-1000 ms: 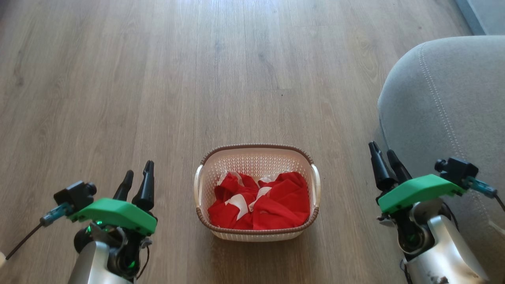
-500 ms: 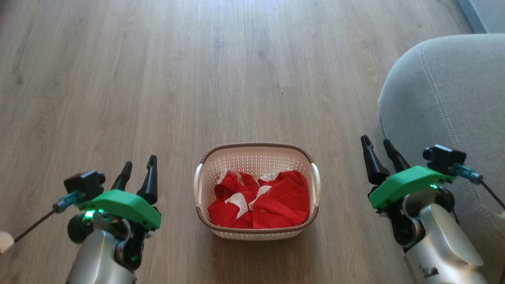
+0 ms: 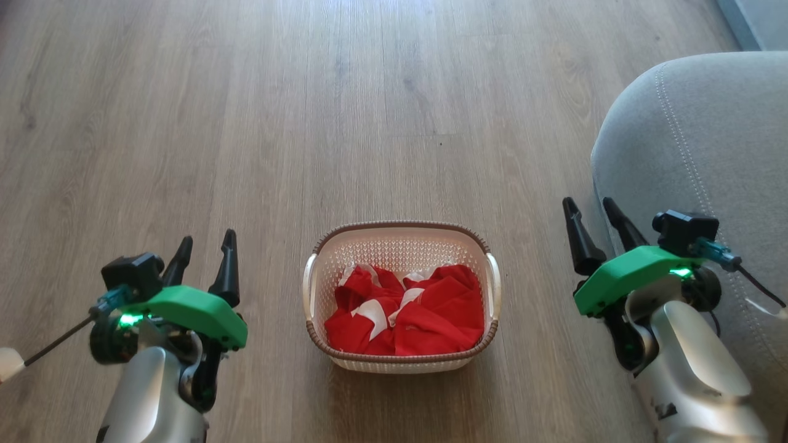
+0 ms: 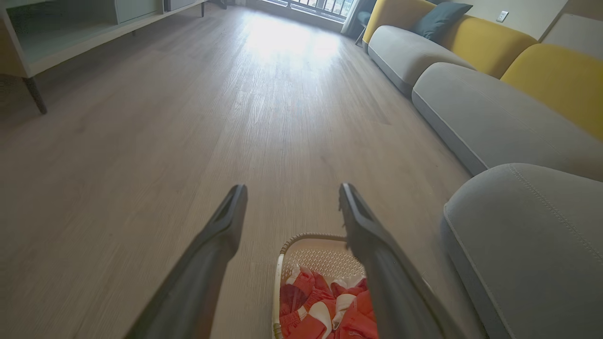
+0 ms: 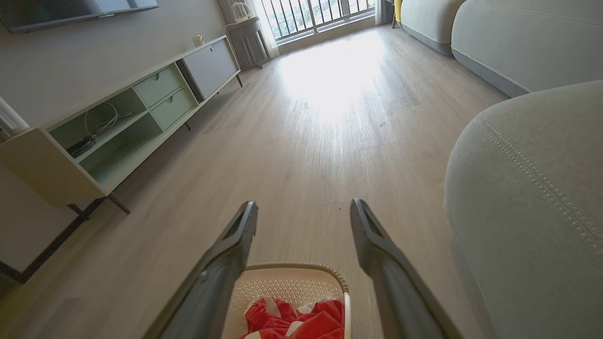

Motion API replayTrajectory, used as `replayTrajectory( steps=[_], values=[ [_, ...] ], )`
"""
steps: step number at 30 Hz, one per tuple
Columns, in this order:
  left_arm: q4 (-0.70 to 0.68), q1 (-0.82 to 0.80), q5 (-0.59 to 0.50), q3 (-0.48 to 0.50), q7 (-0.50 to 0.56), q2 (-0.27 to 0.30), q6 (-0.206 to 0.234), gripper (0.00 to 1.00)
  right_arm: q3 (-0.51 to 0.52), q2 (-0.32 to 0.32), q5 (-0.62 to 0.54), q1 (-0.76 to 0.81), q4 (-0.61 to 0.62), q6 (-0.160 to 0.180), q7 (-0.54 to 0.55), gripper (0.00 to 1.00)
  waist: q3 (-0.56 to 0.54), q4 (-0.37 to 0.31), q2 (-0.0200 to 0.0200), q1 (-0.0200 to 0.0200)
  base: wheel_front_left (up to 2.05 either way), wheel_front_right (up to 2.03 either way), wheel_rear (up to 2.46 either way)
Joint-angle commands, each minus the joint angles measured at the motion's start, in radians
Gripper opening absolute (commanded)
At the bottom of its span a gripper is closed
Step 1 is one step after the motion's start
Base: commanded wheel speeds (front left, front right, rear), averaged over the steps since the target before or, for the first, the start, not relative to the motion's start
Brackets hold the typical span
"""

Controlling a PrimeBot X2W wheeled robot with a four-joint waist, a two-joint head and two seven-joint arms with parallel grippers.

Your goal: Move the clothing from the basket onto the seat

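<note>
The cream basket with a brown rim stands on the wood floor, low in the centre of the head view. Red clothing with white patches lies crumpled inside it. The grey seat bulges in at the right. My left gripper hovers left of the basket, open and empty. Right of the basket, beside the seat's edge, my right gripper is open and empty too. The left wrist view has the basket, the clothing and the seat. In the right wrist view the basket lies below the open fingers.
Bare wood floor stretches ahead of the basket. A long low cabinet runs along the left wall. More grey sofa cushions with yellow backs line the right side, toward a bright window.
Both arms have risen and moved forward a little; the right gripper also drifted slightly left. Basket and clothing lie as before.
</note>
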State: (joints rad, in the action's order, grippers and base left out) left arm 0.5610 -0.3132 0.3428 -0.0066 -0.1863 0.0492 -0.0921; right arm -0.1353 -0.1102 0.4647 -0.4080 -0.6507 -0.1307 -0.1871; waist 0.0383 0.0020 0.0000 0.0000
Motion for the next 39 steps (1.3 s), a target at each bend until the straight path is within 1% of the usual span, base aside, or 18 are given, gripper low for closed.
replayTrajectory(
  steps=[1,11,21,31,39],
  values=[
    [-0.037,-0.063,-0.028,0.028,-0.016,0.014,0.006,1.00,-0.012,-0.004,-0.027,-0.062,0.026,0.000,-0.015,1.00,0.000,0.000,0.0000,0.0000,0.00,0.00,0.00],
    [-0.033,-0.080,-0.137,0.060,-0.045,0.007,0.014,1.00,0.014,0.006,-0.161,-0.086,0.011,0.000,-0.044,1.00,0.006,0.001,0.0000,0.0000,0.00,0.00,0.00],
    [-0.018,-0.109,-0.227,0.087,-0.075,0.002,0.012,1.00,0.008,0.017,-0.281,-0.122,0.001,0.000,-0.074,1.00,0.019,0.002,0.0000,0.0000,0.00,0.00,0.00],
    [-0.033,-0.100,-0.177,0.085,-0.075,0.001,0.018,1.00,0.045,0.026,-0.288,-0.109,0.024,0.000,-0.075,1.00,0.024,0.003,0.0000,0.0000,0.00,0.00,0.00],
    [-0.029,-0.096,-0.178,0.075,-0.075,0.001,0.019,1.00,0.056,0.032,-0.291,-0.104,0.033,0.000,-0.075,1.00,0.025,-0.001,0.0000,0.0000,0.00,0.00,0.00]
  ],
)
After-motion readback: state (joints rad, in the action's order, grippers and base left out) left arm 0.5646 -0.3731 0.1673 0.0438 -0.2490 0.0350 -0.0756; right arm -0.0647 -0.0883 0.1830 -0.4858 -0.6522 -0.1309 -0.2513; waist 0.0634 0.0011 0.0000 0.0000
